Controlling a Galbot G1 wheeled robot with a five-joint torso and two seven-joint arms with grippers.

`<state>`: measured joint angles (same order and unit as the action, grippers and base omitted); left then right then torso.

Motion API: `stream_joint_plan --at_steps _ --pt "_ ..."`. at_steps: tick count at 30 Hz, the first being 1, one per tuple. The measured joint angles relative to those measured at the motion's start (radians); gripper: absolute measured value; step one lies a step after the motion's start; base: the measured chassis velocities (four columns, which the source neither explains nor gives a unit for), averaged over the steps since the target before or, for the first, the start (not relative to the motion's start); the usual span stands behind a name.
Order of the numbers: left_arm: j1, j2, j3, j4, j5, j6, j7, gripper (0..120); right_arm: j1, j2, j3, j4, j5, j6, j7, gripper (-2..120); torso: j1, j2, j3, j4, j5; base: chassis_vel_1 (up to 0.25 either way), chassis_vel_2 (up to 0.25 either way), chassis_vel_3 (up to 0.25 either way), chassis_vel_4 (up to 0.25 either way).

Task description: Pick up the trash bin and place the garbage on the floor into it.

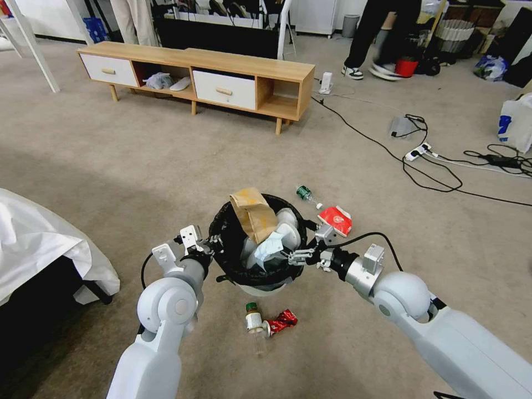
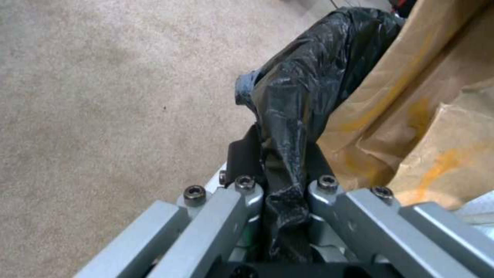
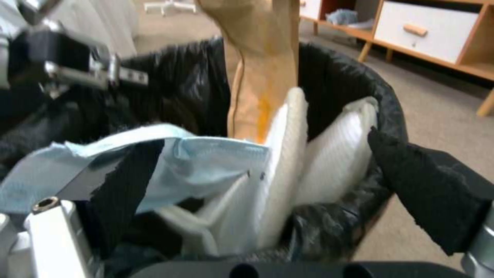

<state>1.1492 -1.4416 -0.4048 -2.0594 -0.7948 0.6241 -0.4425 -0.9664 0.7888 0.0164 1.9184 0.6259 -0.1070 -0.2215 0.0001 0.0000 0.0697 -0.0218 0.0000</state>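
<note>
The trash bin (image 1: 260,289) is white with a black bag (image 2: 319,65) folded over its rim (image 3: 381,88), and it sits between my two arms. A crumpled brown paper bag (image 1: 254,213) sticks up out of it, beside white tissues (image 3: 329,154) and a pale blue sheet (image 3: 206,162). My left gripper (image 1: 213,244) (image 2: 282,162) is shut on the bin's left rim, pinching the black bag. My right gripper (image 1: 296,256) (image 3: 275,181) is open over the right rim, and the blue sheet lies across one finger. On the floor lie a green-capped bottle (image 1: 306,194), a red packet (image 1: 336,219), a second bottle (image 1: 255,327) and a crushed red can (image 1: 281,321).
A low wooden cabinet (image 1: 221,77) stands at the back. Cables and a power strip (image 1: 418,151) run across the carpet at the right. A white sheet (image 1: 39,244) covers something at my left. A white bag (image 1: 518,124) and a red bucket (image 1: 406,67) stand far right.
</note>
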Motion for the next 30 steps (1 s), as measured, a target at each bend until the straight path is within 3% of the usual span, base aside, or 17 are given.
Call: stream_joint_plan --at_steps 10,13,15,16,18,30 --pt "0.004 0.001 -0.004 -0.01 -0.003 0.0 -0.001 4 -0.026 -0.047 0.043 0.049 -0.053 -0.125 0.061 100 0.0 0.0 0.0 0.0001 0.0001 0.0 0.0 0.0 0.0" --pt "0.005 0.0 -0.003 -0.014 -0.003 0.0 -0.001 4 -0.03 -0.053 0.055 0.07 -0.054 -0.197 0.092 100 0.0 0.0 0.0 0.0001 0.0 0.0 0.0 0.0 0.0" --pt "0.007 -0.003 0.0 -0.017 -0.001 0.0 -0.002 4 -0.031 -0.057 0.071 0.114 -0.023 -0.331 0.152 100 0.0 0.0 0.0 0.0 0.0 0.0 0.0 0.0 0.0" --pt "0.007 -0.003 0.0 -0.017 -0.001 0.0 -0.002 4 -0.031 -0.057 0.071 0.114 -0.023 -0.331 0.152 100 0.0 0.0 0.0 0.0 0.0 0.0 0.0 0.0 0.0" --pt "0.01 -0.005 0.001 -0.017 0.001 0.0 -0.001 4 -0.03 -0.056 0.08 0.14 0.024 -0.412 0.195 100 0.0 0.0 0.0 0.0 -0.0001 0.0 0.0 0.0 0.0" --pt "0.015 -0.005 -0.004 -0.022 0.004 -0.003 -0.001 4 -0.035 -0.053 0.141 0.187 0.072 -0.441 0.234 100 0.0 0.0 0.0 0.0 0.0 0.0 0.0 0.0 0.0"
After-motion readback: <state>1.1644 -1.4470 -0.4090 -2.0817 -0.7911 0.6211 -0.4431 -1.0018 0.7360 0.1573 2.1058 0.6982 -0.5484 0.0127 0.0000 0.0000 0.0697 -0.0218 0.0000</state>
